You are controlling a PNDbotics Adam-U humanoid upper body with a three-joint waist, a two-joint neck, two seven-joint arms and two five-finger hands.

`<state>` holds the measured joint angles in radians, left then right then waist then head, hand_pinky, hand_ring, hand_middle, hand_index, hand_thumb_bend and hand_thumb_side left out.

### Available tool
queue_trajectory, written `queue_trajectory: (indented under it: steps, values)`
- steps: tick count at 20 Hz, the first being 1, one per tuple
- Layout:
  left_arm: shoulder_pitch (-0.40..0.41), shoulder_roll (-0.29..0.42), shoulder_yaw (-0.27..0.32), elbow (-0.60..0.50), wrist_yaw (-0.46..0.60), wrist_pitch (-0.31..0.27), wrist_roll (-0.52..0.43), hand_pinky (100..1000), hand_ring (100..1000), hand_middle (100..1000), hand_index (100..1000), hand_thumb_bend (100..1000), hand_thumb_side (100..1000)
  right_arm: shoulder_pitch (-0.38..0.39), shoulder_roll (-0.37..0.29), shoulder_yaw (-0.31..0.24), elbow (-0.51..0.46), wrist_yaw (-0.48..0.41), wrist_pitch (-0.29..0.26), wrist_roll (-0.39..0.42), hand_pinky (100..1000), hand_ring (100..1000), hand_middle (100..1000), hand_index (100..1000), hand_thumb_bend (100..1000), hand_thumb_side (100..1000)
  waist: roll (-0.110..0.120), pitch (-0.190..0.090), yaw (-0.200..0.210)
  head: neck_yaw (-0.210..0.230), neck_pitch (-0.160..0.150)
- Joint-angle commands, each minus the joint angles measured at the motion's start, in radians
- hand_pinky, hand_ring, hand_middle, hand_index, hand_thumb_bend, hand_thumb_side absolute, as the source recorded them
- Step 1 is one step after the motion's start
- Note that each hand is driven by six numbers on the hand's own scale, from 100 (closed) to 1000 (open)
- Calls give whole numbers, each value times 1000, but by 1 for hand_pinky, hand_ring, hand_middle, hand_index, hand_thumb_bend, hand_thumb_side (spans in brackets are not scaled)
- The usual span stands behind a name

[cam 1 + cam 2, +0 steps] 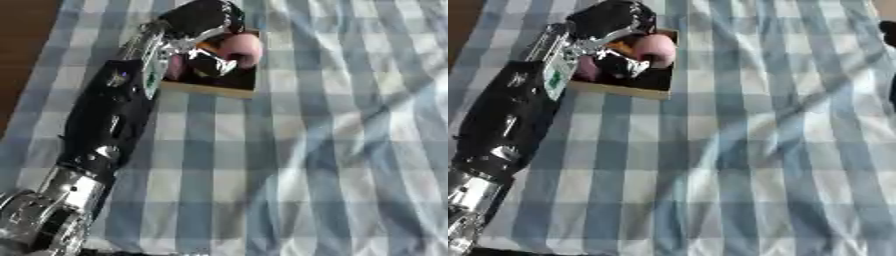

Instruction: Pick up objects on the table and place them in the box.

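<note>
Box at far side of the checked surface, just left of centre, holding pink object; left hand over it, finger state unclear. Risk: snagging the rim, tipping contents.

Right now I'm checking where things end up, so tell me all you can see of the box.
The box is shallow and open-topped, with a light wooden rim and a dark inside. It sits flat on the blue checked cloth at the far side, just left of centre. Inside lie a pink rounded thing and something orange. The left robot hand hangs over it, hiding part.
</note>
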<state>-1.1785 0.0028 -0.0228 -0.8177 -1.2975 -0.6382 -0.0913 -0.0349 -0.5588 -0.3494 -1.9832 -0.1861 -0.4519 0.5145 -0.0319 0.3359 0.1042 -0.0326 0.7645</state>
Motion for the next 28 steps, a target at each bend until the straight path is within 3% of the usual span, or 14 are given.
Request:
queue_trajectory:
  steps: [1, 5, 9, 22, 28]
  values:
    - [-22, 1, 17, -34, 59, 35, -13, 596, 620, 518, 547, 100, 254, -3, -15, -7, -17, 7, 4, -2, 1000, 1000, 352, 944, 100, 470, -16, -5, -2, 6, -9]
    - [-35, 11, 36, -59, 113, 108, -49, 599, 623, 521, 551, 100, 252, -3, -14, -6, -17, 12, 7, 1, 1000, 1000, 351, 944, 100, 470, -14, -5, -2, 8, -10]
    - [-34, 15, 37, -57, 97, 156, -59, 609, 632, 530, 566, 100, 246, -3, -11, -6, -17, 18, 12, 5, 1000, 1000, 350, 944, 100, 470, -14, -3, -3, 9, -13]
    - [-29, 6, 53, -32, 12, 209, -15, 635, 665, 558, 626, 100, 244, -3, 2, -6, -17, 32, 23, 16, 1000, 1000, 346, 946, 100, 470, -12, 6, -12, 19, -26]
    - [-28, 7, 70, 8, -63, 250, -5, 711, 745, 634, 749, 100, 248, -2, 10, -9, -17, 41, 28, 22, 1000, 1000, 345, 946, 100, 470, -11, 13, -16, 23, -30]
